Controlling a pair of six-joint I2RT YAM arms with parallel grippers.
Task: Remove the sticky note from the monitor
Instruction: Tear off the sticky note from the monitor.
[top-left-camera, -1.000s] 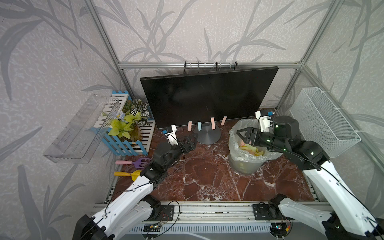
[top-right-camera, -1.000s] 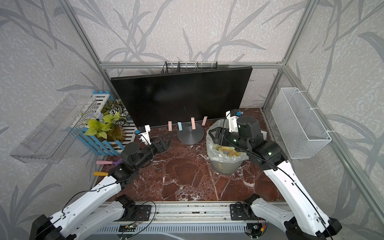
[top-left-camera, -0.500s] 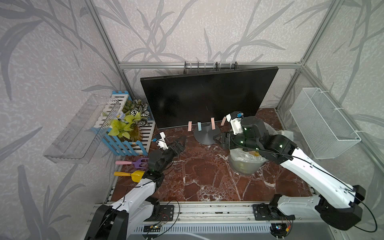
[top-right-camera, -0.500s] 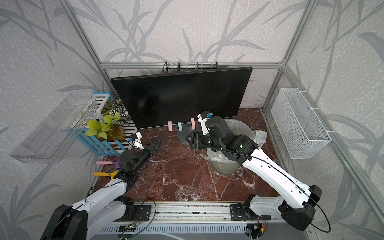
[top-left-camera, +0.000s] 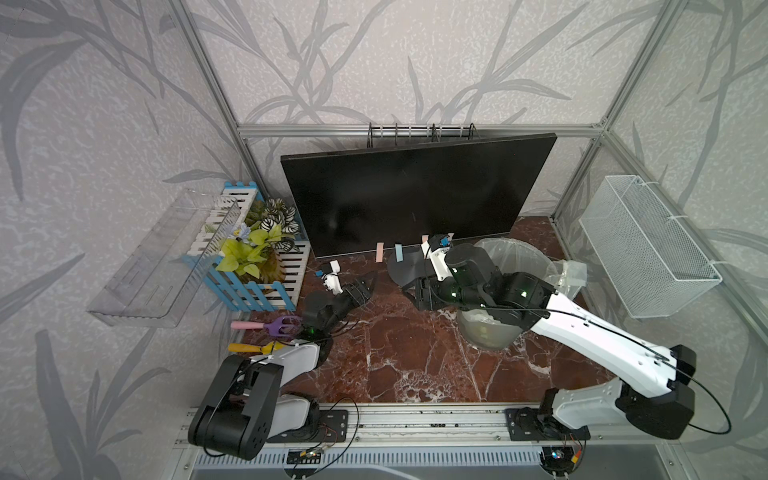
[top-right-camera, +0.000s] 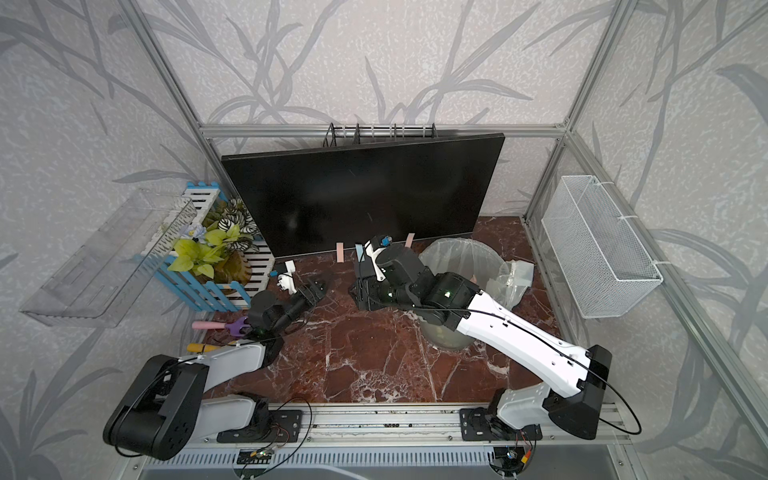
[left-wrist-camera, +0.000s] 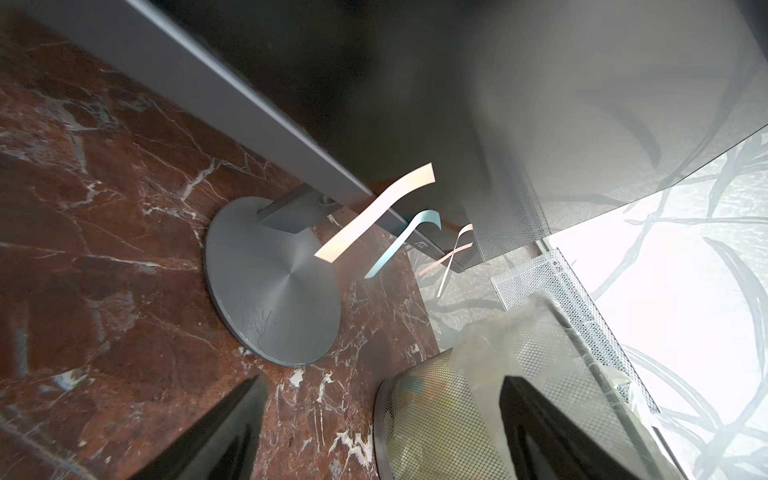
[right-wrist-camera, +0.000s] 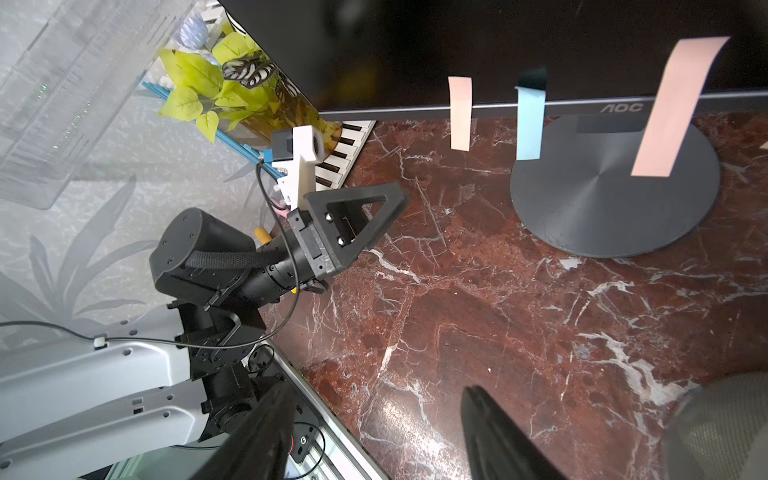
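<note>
The monitor (top-left-camera: 415, 195) stands at the back on its round grey stand (right-wrist-camera: 615, 195). Sticky notes hang from its lower bezel: a pink sticky note (right-wrist-camera: 460, 113), a blue one (right-wrist-camera: 529, 124) and a longer pink one (right-wrist-camera: 669, 112); both top views show them too, such as the pink note (top-left-camera: 379, 252) and the blue note (top-right-camera: 358, 251). My right gripper (top-left-camera: 417, 291) hovers well above the table in front of the stand, open and empty (right-wrist-camera: 374, 436). The left gripper (top-left-camera: 365, 286) is further left, apart from the notes, open with nothing between its fingers (left-wrist-camera: 382, 436).
A mesh bin (top-left-camera: 515, 245) with a plastic liner sits under my right forearm. A blue-white planter (top-left-camera: 257, 257) stands left of the monitor, with a clear tray (top-left-camera: 166, 266) beyond it. Garden tools (top-left-camera: 270, 325) lie at the left. A white wire basket (top-left-camera: 640, 249) hangs at the right.
My right arm has swung left from over the bin and come down in front of the monitor stand. The left arm has lowered its gripper a little.
</note>
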